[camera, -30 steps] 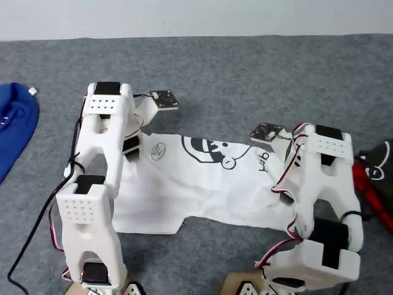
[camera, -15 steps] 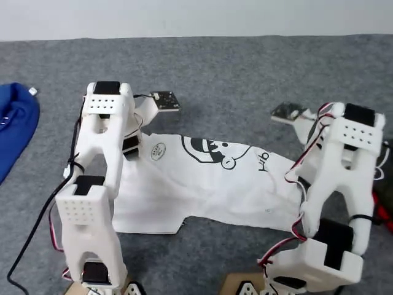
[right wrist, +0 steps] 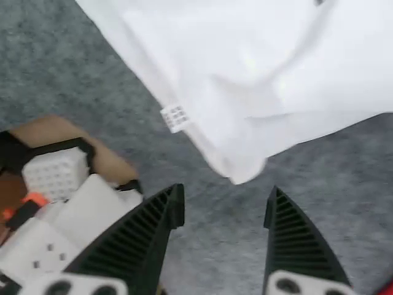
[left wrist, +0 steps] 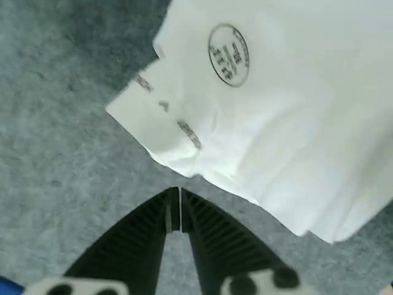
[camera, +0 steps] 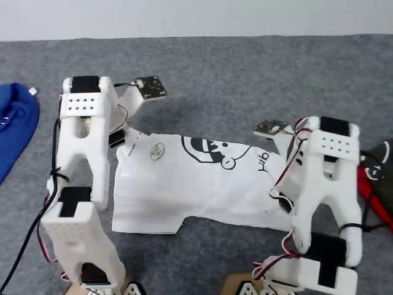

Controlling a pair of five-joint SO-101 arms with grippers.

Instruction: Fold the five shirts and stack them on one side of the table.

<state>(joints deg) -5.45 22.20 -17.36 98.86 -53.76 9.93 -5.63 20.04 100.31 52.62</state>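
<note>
Shirt folding looks barely started, tbh: the white shirt [camera: 202, 184] is laid out flat but rumpled across the middle of the high view on the grey table [camera: 245, 74], with a blue shirt [camera: 15, 129] bunched at the left edge and a dark garment [camera: 379, 169] with red on it at the right edge. The left gripper [left wrist: 174, 192] is clamped tight on nothing and parked just off the collar end, at the lower middle of its wrist view. The right gripper [right wrist: 226, 190] is spread wide, and a hem corner is seen right at the gap between its jaws, not yet pinched. Plenty could be botched from here. If the collar is approached with jaws pressed together, the cloth would probably just be shoved and bunched instead of grabbed. If only the top layer is caught at the hem corner, a lopsided fold would likely be produced. And if the two ends are lifted unevenly, the shirt could be dragged off to one side.
</note>
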